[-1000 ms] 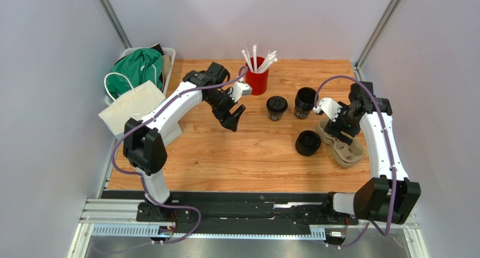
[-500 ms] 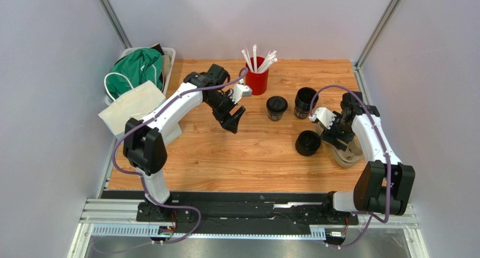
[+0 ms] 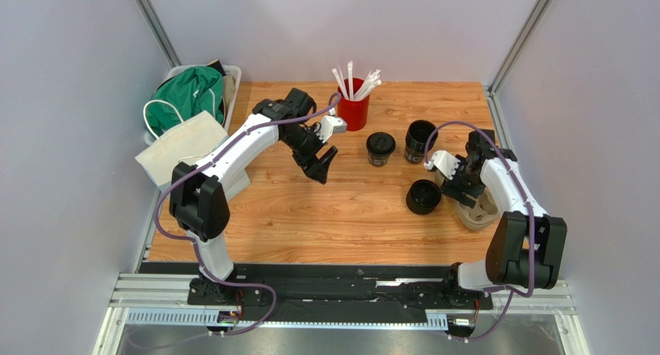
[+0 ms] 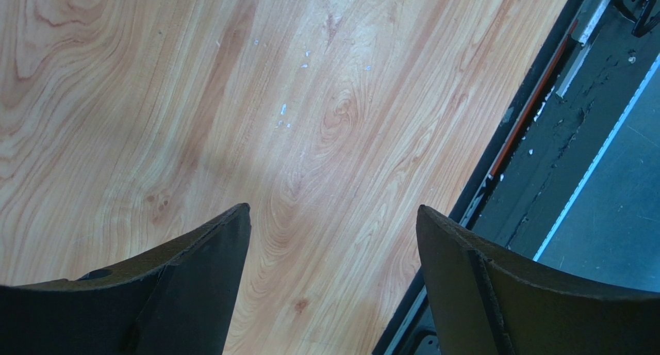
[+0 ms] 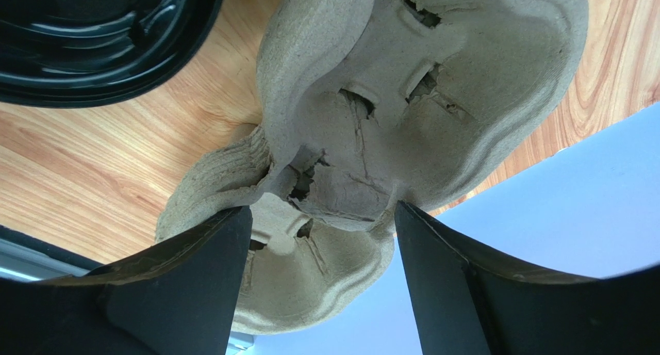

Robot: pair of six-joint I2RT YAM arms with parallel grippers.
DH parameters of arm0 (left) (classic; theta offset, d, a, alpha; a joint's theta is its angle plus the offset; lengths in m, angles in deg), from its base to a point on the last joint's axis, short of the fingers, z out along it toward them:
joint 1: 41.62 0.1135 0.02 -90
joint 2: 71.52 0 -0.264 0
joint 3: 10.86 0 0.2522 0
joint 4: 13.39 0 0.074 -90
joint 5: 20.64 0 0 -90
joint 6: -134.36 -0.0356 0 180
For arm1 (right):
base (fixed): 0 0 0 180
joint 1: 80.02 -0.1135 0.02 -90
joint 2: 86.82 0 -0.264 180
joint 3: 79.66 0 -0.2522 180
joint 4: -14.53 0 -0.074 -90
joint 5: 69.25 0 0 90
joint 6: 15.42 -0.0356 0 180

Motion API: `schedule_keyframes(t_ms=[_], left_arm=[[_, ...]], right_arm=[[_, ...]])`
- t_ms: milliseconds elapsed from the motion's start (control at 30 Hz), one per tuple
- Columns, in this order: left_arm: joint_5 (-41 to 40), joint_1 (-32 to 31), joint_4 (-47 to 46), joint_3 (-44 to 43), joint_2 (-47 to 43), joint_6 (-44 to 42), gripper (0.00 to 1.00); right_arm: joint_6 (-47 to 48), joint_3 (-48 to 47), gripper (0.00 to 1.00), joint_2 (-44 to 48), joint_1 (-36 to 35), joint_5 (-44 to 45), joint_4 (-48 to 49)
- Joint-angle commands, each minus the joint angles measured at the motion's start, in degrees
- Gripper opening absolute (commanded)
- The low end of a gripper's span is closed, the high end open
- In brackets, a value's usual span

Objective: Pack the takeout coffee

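From the overhead view I count three black cups, all on the table to the right of centre. Taking the middle cup as the dial's hub and the far edge as twelve, a second cup stands near it at three o'clock. The third cup sits well apart at about four o'clock, closer to me. None of them is in the carrier and none is held.

The brown pulp carrier lies just beside that third cup, at its three o'clock, near the table's right edge. My right gripper hangs over the carrier's middle. In its wrist camera the jaws stand wide apart with the carrier's moulded slots showing between them. I cannot tell whether the fingertips touch the pulp. The black lid of the third cup fills that view's upper left corner.

My left gripper is at nine o'clock from the middle cup, over bare wood. Its jaws are spread with nothing between them, as the left wrist camera shows only table grain there.

At eleven o'clock stands the red cup of white straws. Far out at ten o'clock, off the table's left edge, a green bag sits in a bin.
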Motion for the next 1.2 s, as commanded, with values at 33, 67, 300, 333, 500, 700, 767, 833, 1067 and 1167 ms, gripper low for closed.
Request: schedule_keyframes(t_ms=[33, 67, 300, 333, 500, 700, 767, 833, 1067, 1167], left_arm=[[1.45, -0.08, -0.65, -0.11, 0.14, -0.65, 0.86], [1.54, -0.08, -0.65, -0.03, 0.05, -0.56, 0.86], [1.28, -0.08, -0.74, -0.03, 0.75, -0.56, 0.86], [1.19, -0.08, -0.83, -0.2, 0.84, -0.47, 0.86], [1.1, -0.08, -0.65, -0.56, 1.54, -0.3, 0.86], [0.84, -0.26, -0.48, -1.26, 2.34, -0.03, 0.86], [0.75, -0.26, -0.39, -1.17, 2.25, -0.03, 0.86], [0.57, -0.26, -0.48, -0.82, 1.99, -0.12, 0.86], [0.57, -0.26, -0.56, -0.73, 1.98, -0.21, 0.86], [0.48, -0.26, -0.48, -0.73, 2.16, -0.12, 0.86]], right_arm=[[1.39, -0.77, 0.73, -1.77, 0.97, -0.76, 2.83], [1.05, -0.86, 0.72, -2.04, 1.15, -0.67, 2.92], [-11.59, -4.37, 0.68, -4.41, 1.32, -0.32, 5.2], [-16.23, -4.98, 0.68, -4.59, 1.24, -0.23, 5.21], [-26.71, -6.57, 0.68, -3.1, 1.32, -1.38, 4.06], [-35.7, -7.63, 0.68, -3.01, 1.41, -4.17, 2.93], [-33.86, -6.14, 0.69, -1.87, 1.32, -5.07, 3.88], [-28.95, -3.25, 0.7, 0.85, 1.41, -4.89, 6.69], [-15.14, 2.74, 0.74, 5.78, 2.03, -5.06, 11.36], [-13.38, 2.04, 0.74, 4.82, 3.08, -7.26, 11.27]])
